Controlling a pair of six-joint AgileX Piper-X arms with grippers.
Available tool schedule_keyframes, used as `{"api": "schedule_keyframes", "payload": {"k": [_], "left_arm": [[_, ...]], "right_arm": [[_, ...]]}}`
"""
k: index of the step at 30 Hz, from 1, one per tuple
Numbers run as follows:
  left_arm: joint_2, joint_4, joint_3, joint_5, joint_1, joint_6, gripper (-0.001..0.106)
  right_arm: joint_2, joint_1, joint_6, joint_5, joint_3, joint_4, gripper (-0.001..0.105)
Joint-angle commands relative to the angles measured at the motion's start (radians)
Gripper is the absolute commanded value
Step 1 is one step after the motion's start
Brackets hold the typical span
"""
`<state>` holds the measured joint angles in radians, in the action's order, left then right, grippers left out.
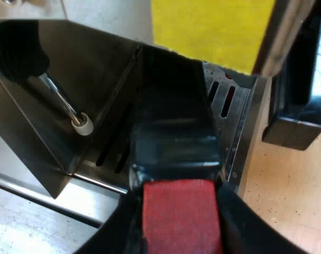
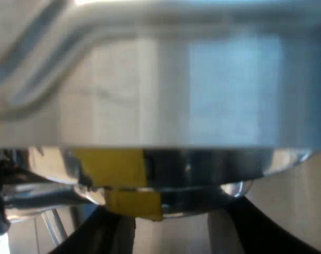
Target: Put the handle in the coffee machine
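**Espresso machine** (image 1: 97, 79): brushed metal body, seen from close in at its front. In the right wrist view its pale metal panel (image 2: 176, 90) stands above a chrome ring (image 2: 213, 169) that bears a strip of yellow tape (image 2: 112, 166).

**Table** (image 1: 287, 201): light wood surface beside the machine's base; a black block (image 1: 295, 127) stands on it near the tray's edge.

**Drip tray** (image 1: 239, 121): slotted metal grate at the machine's foot, under the holder's handle.

**Yellow patch** (image 1: 213, 32): flat, bright, on the machine's front over the far end of the handle.

**Holder** (image 1: 173, 121): the task's item. Its dark handle runs from the gripper toward the machine's front and passes under the yellow patch (whether its head is locked in cannot be told; that end is hidden). Its red end (image 1: 181, 211) lies nearest the camera.

**Left gripper** (image 1: 181, 222): black fingers (image 1: 245, 222) closed narrowly on the red end, one on each side and touching it.

**Right gripper** (image 2: 171, 211): black fingers (image 2: 260, 233) spread wide, just below the chrome ring, nothing held between them.

**Steam wand** (image 1: 60, 98): thin metal tube, tilted, with a pale tip (image 1: 82, 124) above the tray and a black knob (image 1: 20, 53) at its upper end.
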<state>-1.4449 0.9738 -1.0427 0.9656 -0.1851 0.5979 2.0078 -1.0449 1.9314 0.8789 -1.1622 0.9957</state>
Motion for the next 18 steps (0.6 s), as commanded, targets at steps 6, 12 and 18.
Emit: {"api": "schedule_keyframes", "payload": {"k": [6, 12, 18], "left_arm": [[0.015, 0.004, -0.022, 0.111, 0.003, 0.005, 0.0], [0.015, 0.004, -0.022, 0.105, 0.003, -0.006, 0.0], [0.015, 0.004, -0.022, 0.112, 0.003, -0.041, 0.0]], "right_arm": [[-0.005, 0.006, 0.086, -0.021, -0.037, 0.093, 0.028], [-0.005, 0.006, 0.086, -0.015, -0.037, 0.124, 0.028], [-0.005, 0.006, 0.136, -0.011, -0.037, 0.213, 0.028]]}}
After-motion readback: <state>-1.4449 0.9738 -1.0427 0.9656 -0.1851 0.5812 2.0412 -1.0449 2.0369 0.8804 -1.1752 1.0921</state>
